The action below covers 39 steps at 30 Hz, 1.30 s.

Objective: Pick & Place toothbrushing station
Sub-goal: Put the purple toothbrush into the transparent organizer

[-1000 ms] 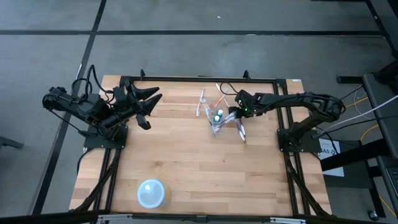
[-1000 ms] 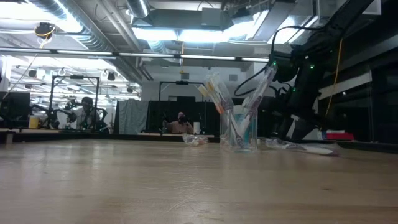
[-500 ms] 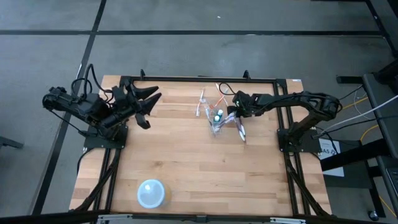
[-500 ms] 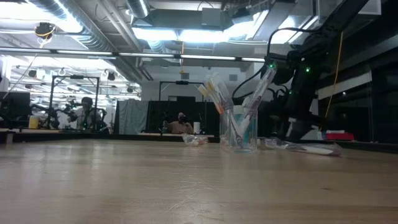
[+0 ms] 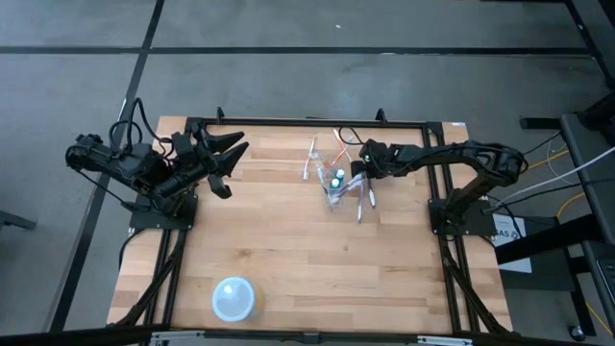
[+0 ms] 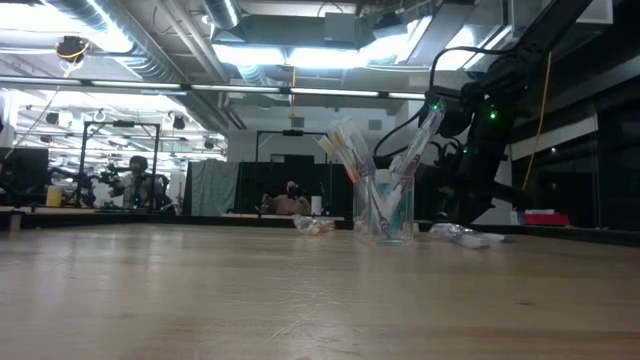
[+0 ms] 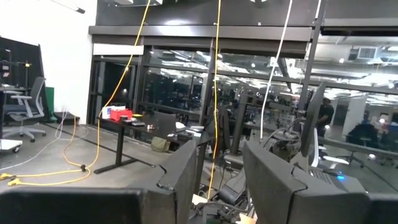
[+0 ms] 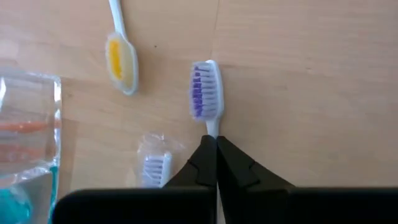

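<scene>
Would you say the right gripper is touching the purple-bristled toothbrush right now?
Touching. In the right wrist view, the right gripper has its fingers shut on the neck of the purple-bristled toothbrush, whose head sticks out past the fingertips.

One clear cup (image 5: pixel 335 188) stands on the table (image 5: pixel 288 250), and two teal-capped tubes stand inside it. One pale blue bowl (image 5: pixel 233 298) sits well apart from it. Three toothbrush heads show on the wood in the right wrist view: one orange (image 8: pixel 120 60), one purple (image 8: pixel 204 91) and one in a clear wrapper (image 8: pixel 155 167). More brushes (image 6: pixel 345 147) stand in the cup and a few lie beside it (image 5: pixel 310 159), too small and bunched to count. There are two arms, each with one gripper: left (image 5: pixel 228 157) and right (image 5: pixel 364 165).
</scene>
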### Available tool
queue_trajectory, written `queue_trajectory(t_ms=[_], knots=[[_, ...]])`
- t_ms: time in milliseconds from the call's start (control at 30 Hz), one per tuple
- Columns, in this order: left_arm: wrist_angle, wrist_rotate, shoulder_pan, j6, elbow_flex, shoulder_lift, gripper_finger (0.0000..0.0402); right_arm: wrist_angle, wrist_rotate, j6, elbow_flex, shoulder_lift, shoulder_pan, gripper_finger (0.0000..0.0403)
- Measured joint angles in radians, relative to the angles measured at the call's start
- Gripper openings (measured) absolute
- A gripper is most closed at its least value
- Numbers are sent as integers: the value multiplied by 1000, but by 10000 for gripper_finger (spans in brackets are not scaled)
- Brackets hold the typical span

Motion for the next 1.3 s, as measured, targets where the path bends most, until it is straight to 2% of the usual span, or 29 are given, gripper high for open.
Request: queue_trajectory(t_ms=[200,400,700,867,1000,1167,1300], knots=[[0,1,0,0,0,0,127,-24,52,14,-6,-37,58,1],[0,2,0,-1,0,0,127,-90,158,71,-5,-137,149,1],[0,4,0,-2,0,0,127,-236,383,241,-3,-374,324,0],[0,11,0,-2,0,0,127,-299,516,346,-3,-462,429,0],[0,11,0,-2,0,0,127,-328,521,400,-2,-474,456,0],[0,13,0,-2,0,0,127,-288,435,357,-2,-445,456,2],[0,15,0,-2,0,0,127,-275,374,315,-2,-426,412,25]])
